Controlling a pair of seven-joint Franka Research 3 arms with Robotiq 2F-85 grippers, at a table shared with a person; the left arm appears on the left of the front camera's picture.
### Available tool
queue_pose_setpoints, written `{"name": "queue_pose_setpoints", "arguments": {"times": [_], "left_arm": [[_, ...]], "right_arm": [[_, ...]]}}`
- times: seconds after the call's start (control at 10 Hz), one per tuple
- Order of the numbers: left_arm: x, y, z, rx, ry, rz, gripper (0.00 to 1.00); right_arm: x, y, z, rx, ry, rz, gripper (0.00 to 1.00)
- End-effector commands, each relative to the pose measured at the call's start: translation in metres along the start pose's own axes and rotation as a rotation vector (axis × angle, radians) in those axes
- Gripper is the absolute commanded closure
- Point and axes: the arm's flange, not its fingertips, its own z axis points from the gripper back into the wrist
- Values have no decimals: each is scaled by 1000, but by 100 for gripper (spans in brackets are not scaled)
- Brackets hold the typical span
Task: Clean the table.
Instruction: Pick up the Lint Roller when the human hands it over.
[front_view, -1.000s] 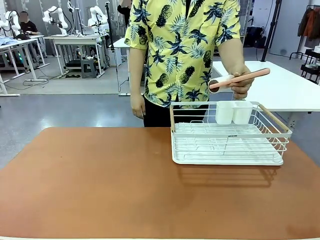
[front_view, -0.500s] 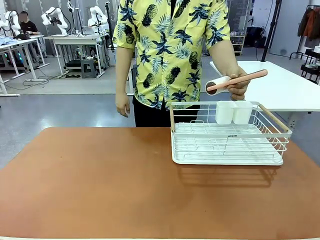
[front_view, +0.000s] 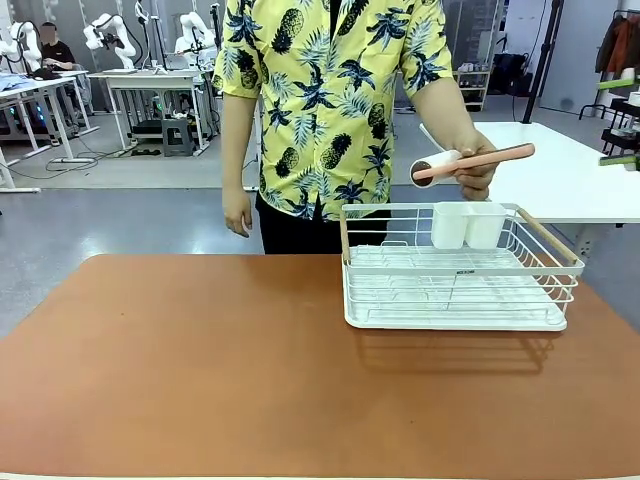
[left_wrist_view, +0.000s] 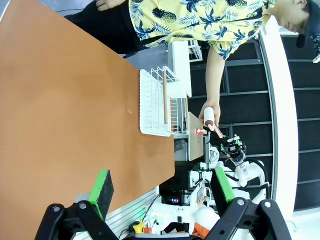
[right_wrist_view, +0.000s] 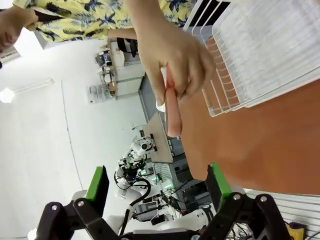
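Right claw (right_wrist_view: 156, 169) gapes near terracotta table (right_wrist_view: 270, 150).

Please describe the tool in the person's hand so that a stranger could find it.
On the reddish-brown table stands a white wire rack, at the far right. Above its back edge, a person's hand holds a roller: a long pink handle with a short white cylinder at one end. Its pink handle sets it apart from the two white cups below.
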Motion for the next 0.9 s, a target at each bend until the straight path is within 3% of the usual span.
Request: {"name": "queue_pose_setpoints", "arguments": {"times": [0.0,0.3,0.8], "left_arm": [[1,0,3,-28,-4,-14,0],[1,0,3,-28,-4,-14,0],[1,0,3,-28,-4,-14,0]], "right_arm": [[-12,1,-37,-31,-20,-7,0],[-27,-10,-76,-92,-14,-25,0],[-16,-16,-99,-121,-82,-4,0]]}}
